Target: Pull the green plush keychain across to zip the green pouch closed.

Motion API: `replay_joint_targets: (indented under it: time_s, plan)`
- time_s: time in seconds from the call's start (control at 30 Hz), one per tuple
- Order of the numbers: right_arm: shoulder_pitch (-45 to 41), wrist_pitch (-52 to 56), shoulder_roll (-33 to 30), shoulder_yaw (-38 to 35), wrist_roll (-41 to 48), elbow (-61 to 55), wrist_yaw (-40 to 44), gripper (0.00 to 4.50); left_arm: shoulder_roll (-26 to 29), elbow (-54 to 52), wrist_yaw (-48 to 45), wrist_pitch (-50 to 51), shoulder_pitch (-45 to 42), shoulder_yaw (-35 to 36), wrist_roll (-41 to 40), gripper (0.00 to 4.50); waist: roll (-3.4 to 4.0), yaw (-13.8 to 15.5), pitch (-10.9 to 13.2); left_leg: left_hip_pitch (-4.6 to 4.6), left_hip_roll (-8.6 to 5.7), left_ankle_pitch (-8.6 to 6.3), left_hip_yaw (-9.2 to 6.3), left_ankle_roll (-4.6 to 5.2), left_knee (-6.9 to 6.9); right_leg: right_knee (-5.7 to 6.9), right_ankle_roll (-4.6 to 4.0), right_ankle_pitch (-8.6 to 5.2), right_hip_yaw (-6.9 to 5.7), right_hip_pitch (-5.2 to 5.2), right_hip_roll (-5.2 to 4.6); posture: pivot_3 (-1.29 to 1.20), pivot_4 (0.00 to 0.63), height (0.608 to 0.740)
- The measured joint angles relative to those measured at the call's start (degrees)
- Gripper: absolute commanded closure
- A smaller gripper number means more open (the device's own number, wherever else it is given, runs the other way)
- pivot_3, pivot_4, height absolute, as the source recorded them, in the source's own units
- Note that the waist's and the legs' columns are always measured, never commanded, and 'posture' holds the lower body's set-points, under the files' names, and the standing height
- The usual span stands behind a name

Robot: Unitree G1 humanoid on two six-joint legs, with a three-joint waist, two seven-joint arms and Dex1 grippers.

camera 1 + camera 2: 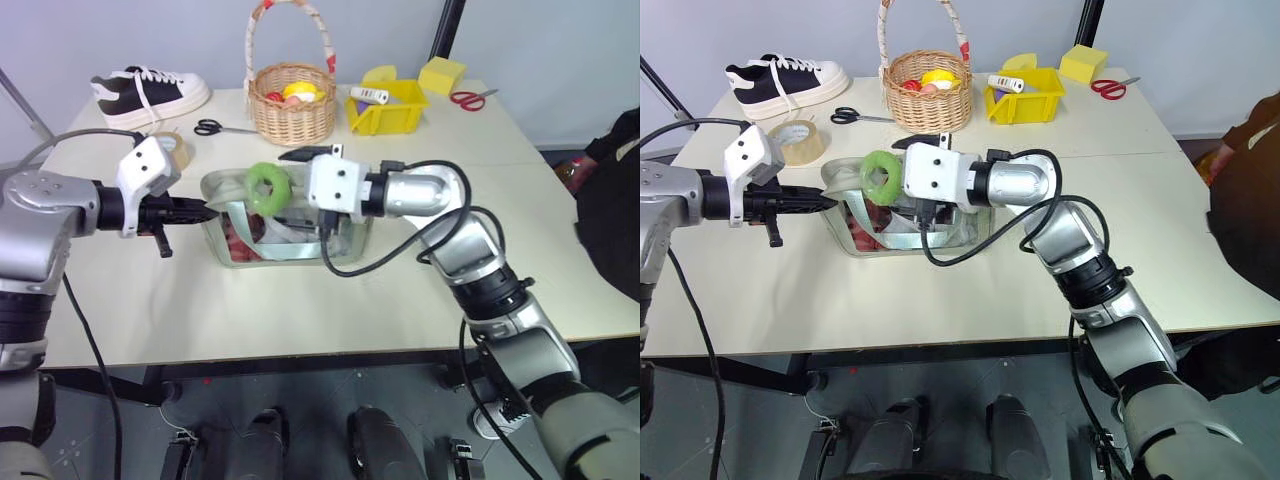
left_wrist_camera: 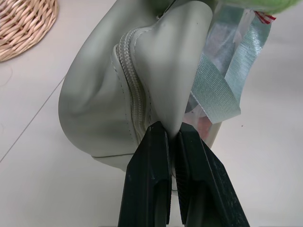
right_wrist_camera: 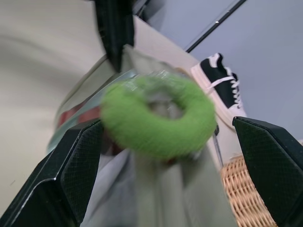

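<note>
Here the right gripper [image 3: 165,156] stood wide, the keychain [image 3: 158,116] straight ahead between its fingers, while the left gripper [image 2: 173,142] pinched the pouch [image 2: 102,109] end.

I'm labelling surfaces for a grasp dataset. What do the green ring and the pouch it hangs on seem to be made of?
The green plush keychain looks like fuzzy plush fabric: matte, with a soft, blurry nap. The green pouch appears to be smooth matte faux leather or coated fabric, creasing softly beside a stitched zipper, with a glossy clear plastic window and woven ribbon trim.
</note>
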Motion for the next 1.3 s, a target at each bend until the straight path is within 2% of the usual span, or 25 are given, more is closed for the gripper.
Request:
replay_joint_targets:
  time_s: [0.17,0.2,0.27,0.43,0.5,0.67,0.8,1.07,1.3]
  plan:
    - [-0.75,-1.57,2.23,0.24,-0.35,2.61,-0.59,0.04,-0.13,0.01,0.05,0.05,-0.12,-0.01,0.03,4.5,0.0,0.02,0.0,0.0,-0.01,0.0,-0.01,0.0,0.0,0.0,0.0,0.0,0.0,0.01,0.0,0.0,0.15,0.74]
    - [-0.75,-1.58,2.44,0.24,-0.34,2.77,-0.59,0.27,-0.13,0.01,0.05,0.05,-0.12,-0.01,0.03,4.5,0.0,0.0,0.0,0.0,-0.01,0.0,-0.01,0.0,0.0,0.0,0.0,0.0,0.0,0.0,0.0,0.0,0.15,0.74]
    - [-0.75,-1.59,2.63,0.23,-0.27,2.94,-0.5,0.88,-0.13,0.02,0.05,0.04,-0.12,-0.01,0.03,4.5,0.0,-0.01,0.0,0.0,-0.01,0.0,-0.01,0.0,0.0,0.0,0.0,0.0,0.0,0.0,0.01,0.0,0.15,0.74]
    - [-0.75,-1.59,2.64,0.14,-0.02,3.03,0.16,3.59,-0.13,0.01,0.16,0.04,-0.11,-0.01,0.03,4.5,0.0,-0.02,0.0,0.0,-0.01,0.0,-0.01,0.0,0.0,0.0,0.0,0.0,0.0,0.0,0.01,0.0,0.15,0.74]
    - [-0.75,-1.59,2.58,-0.04,0.12,3.14,0.32,4.4,-0.14,0.01,0.2,0.04,-0.11,-0.01,0.03,4.5,0.0,-0.02,0.0,0.0,-0.01,0.0,-0.02,0.0,0.0,0.0,0.0,0.0,0.0,0.0,0.01,0.0,0.15,0.74]
    - [-0.76,-0.96,1.44,-0.83,0.4,3.02,0.7,4.4,-0.16,0.01,0.31,0.04,-0.11,-0.01,0.03,4.5,0.0,0.02,0.0,0.0,-0.01,0.0,-0.02,0.0,0.0,0.0,0.0,0.0,0.0,0.0,0.01,0.0,0.15,0.74]
    - [-1.42,2.3,-2.1,-3.59,1.54,1.15,1.68,4.4,-0.16,0.03,0.39,-0.11,-0.11,-0.01,0.04,4.5,0.01,0.04,0.0,0.0,-0.01,0.0,-0.01,0.0,0.0,0.0,0.0,0.0,0.0,0.0,0.0,0.0,0.15,0.74]
    - [-1.1,2.81,-14.57,-7.36,-0.05,0.88,2.29,4.4,-0.18,0.47,0.09,-1.32,-0.1,-0.15,0.13,4.5,0.0,0.14,0.0,-0.01,-0.02,0.0,0.0,0.01,0.0,-0.02,0.0,0.0,0.0,0.01,0.0,0.0,0.15,0.74]
    - [8.12,0.89,-24.01,-9.06,-5.63,3.99,-2.19,4.4,-0.22,0.63,0.05,-2.02,-0.01,-0.28,0.27,4.5,0.01,0.19,0.0,-0.01,-0.02,0.0,0.04,0.01,-0.02,-0.03,0.0,0.0,0.01,0.02,-0.01,0.0,0.15,0.74]
